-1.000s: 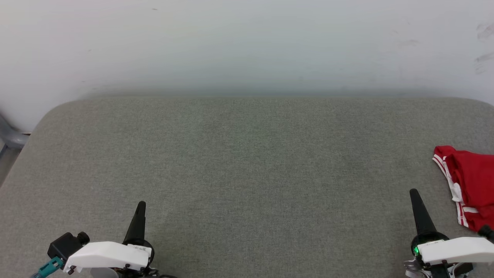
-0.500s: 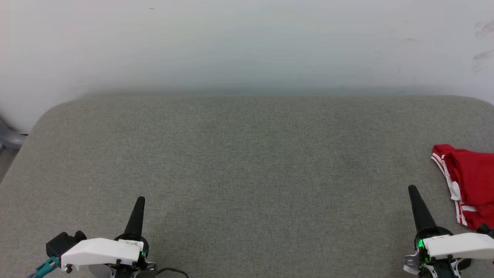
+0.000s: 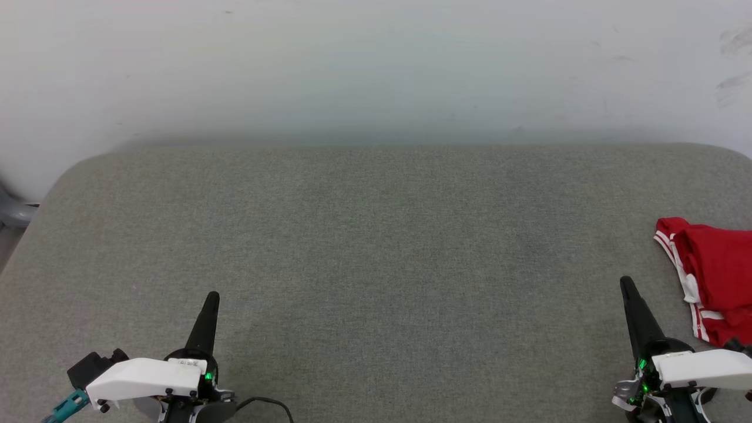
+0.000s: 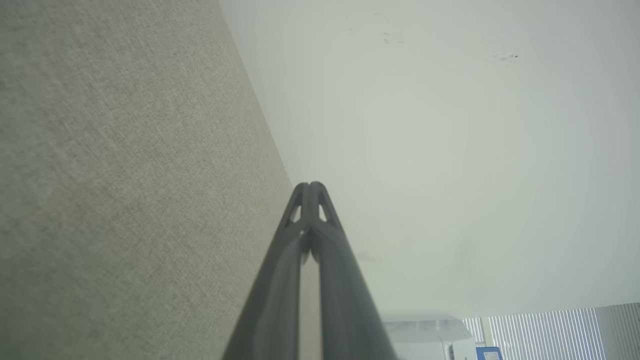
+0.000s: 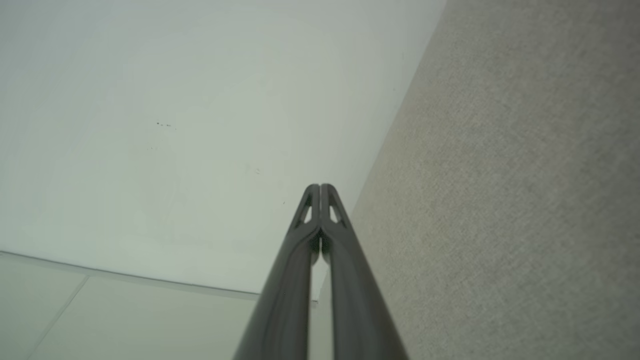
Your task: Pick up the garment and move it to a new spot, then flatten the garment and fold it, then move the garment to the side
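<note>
Across most of the head view spreads a broad grey-green woven upholstered surface [image 3: 376, 247] with rounded corners, backed by a plain white wall [image 3: 376, 59]. At its right edge lies the garment [image 3: 719, 270], a crumpled red cloth T-shirt with white striped trim, partly cut off by the frame. It looks light, soft and limp; the trimmed edge seems easiest to pinch. Both the left gripper [image 3: 211, 298] and right gripper [image 3: 626, 284], slim dark tapered fingers, are closed and empty, the right near the shirt.

The dark, long-fingered left gripper [image 3: 210, 301] and right gripper [image 3: 627, 286] both point forward, fingers pressed together, holding nothing.
</note>
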